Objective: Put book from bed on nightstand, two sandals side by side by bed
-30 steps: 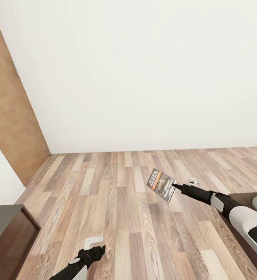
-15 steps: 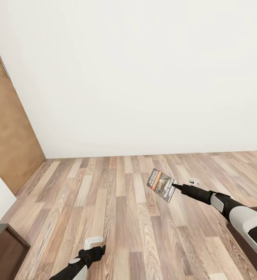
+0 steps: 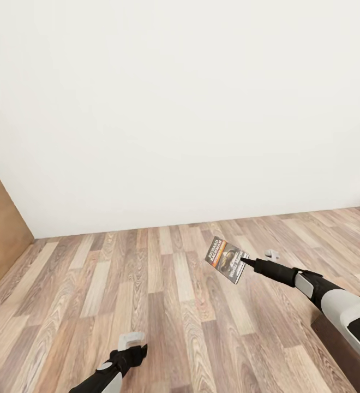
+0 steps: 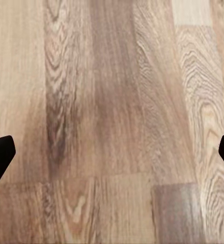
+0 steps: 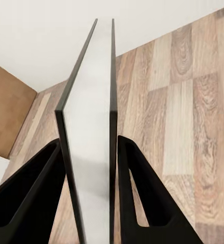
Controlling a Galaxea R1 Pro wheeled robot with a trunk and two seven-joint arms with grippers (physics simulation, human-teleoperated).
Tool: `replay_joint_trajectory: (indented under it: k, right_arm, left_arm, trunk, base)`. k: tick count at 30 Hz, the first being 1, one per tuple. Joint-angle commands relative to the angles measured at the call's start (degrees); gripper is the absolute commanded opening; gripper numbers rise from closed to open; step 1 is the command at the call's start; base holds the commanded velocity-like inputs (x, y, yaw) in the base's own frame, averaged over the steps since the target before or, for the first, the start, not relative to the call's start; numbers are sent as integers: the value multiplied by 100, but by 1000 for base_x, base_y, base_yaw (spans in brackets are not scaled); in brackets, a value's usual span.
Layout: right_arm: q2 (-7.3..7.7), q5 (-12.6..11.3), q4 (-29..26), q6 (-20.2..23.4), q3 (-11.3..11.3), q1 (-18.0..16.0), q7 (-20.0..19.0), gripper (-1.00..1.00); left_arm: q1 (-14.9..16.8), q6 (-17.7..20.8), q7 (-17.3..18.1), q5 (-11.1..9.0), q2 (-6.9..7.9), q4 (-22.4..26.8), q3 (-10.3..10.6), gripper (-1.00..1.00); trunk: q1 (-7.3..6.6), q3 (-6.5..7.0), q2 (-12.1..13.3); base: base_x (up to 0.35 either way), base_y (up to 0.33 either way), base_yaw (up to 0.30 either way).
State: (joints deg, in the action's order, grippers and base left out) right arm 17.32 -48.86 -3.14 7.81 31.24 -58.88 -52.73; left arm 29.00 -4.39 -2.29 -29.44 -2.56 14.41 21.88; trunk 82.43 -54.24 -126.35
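Note:
The book [image 3: 227, 259] hangs above the wood-plank floor right of centre in the head view, its dark cover with the orange band facing me. My right gripper [image 3: 244, 262] is shut on its edge. In the right wrist view the book [image 5: 91, 152] stands edge-on between the two black fingers [image 5: 142, 193]. Low at the bottom of the head view, my left gripper [image 3: 139, 349] hovers over bare floor. Its black fingertips [image 4: 0, 157] sit far apart in the left wrist view, open and holding nothing. The bed's brown frame shows at the lower right; the sandals are out of view.
A plain white wall [image 3: 180, 109] stands ahead, meeting the plank floor [image 3: 163, 295]. A brown door [image 3: 0, 234] shows at the left edge. A dark brown wooden edge [image 3: 335, 341] lies under my right arm at the lower right.
The camera has swung to the right: the brown door slid toward the left edge and the dark cabinet at lower left left the picture. Both arms keep their pose, the book still held.

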Motion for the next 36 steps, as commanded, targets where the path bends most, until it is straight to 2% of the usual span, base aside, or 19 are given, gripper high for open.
replay_joint_trajectory:
  k: [1, 36]
  right_arm:
    - [0, -10, -3, 1, -47, -1, 0, -100]
    - [0, -10, -3, 1, -47, -1, 5, -100]
  left_arm:
    - [0, 0, 0, 0, 0, 0, 0, 100]
    - [0, 0, 0, 1, -7, 0, 0, 100]
  trunk:
    - [0, 0, 0]
    - [0, 0, 0]
  base:
    - [332, 0, -268]
    - [332, 88, -260]
